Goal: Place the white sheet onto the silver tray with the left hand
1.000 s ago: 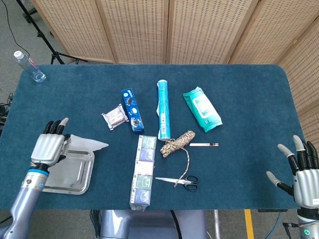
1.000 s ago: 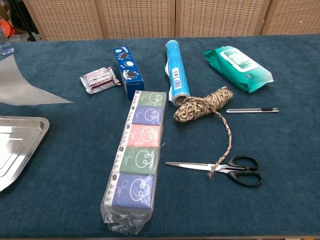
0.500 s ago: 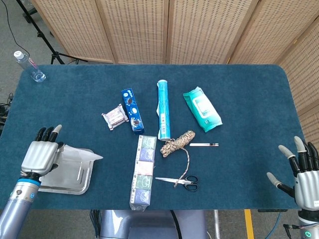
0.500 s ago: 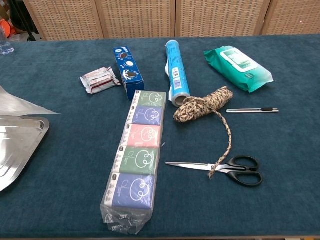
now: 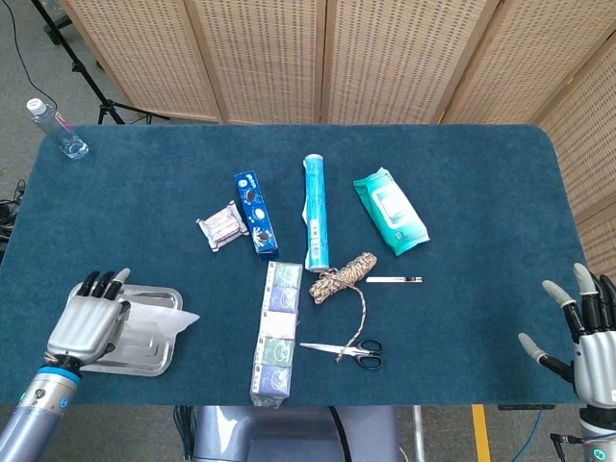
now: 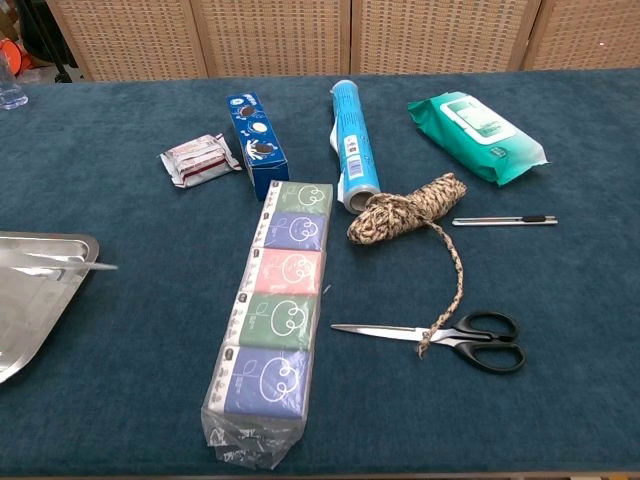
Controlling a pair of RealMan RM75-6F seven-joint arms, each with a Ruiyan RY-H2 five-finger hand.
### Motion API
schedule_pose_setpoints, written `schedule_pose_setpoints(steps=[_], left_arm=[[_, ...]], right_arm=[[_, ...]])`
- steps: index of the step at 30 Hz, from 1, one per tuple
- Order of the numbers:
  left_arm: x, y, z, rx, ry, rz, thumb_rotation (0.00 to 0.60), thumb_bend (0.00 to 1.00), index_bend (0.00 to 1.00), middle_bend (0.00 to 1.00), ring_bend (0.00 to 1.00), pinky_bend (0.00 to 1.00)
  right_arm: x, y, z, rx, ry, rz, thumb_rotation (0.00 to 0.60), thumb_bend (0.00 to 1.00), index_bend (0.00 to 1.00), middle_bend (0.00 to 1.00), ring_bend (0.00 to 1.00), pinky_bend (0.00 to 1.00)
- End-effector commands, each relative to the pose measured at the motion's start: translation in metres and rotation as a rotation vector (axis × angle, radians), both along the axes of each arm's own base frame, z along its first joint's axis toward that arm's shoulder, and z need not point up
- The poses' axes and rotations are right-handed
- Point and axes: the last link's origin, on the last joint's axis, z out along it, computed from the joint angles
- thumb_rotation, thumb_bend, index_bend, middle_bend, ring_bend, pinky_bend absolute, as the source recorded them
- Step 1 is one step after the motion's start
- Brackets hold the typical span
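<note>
- One sheet, nearly home: we've got the white sheet [image 5: 154, 322] held above the silver tray [image 5: 149, 294] at the near-left of the surface [image 5: 462, 192], with a corner poking past the tray's right rim.
- Our left robot hand [image 5: 89, 322] is over the sheet's left part; its fingers still pinch it.
- To finish this well, we'd lower the sheet, let go gently and lift straight up so the thin sheet doesn't drag off or catch air.
- Our right robot hand [image 5: 589, 325] hangs at the near-right edge, fingers spread, holding nothing.
- Compared with a second ago, the sheet has moved from a raised, tented pose beyond the tray to over it, still raised, and the left hand has moved nearer.
</note>
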Motion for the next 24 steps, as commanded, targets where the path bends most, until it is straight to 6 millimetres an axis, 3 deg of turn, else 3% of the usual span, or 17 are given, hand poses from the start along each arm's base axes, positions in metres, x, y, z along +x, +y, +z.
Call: schedule_pose_setpoints(steps=[1, 24], left_arm=[[-0.003, -0.002, -0.003, -0.018, 0.012, 0.009, 0.584, 0.59, 0.73, 0.00, 0.00, 0.00], [-0.037, -0.018, -0.013, -0.103, 0.129, 0.105, 0.581, 0.58, 0.73, 0.00, 0.00, 0.00]], right_arm=[[0.000, 0.000, 0.001, -0.002, -0.002, 0.001, 0.600, 0.05, 0.21, 0.00, 0.00, 0.00], [0.001, 0.001, 0.001, -0.003, -0.007, 0.006, 0.600, 0.05, 0.21, 0.00, 0.00, 0.00]])
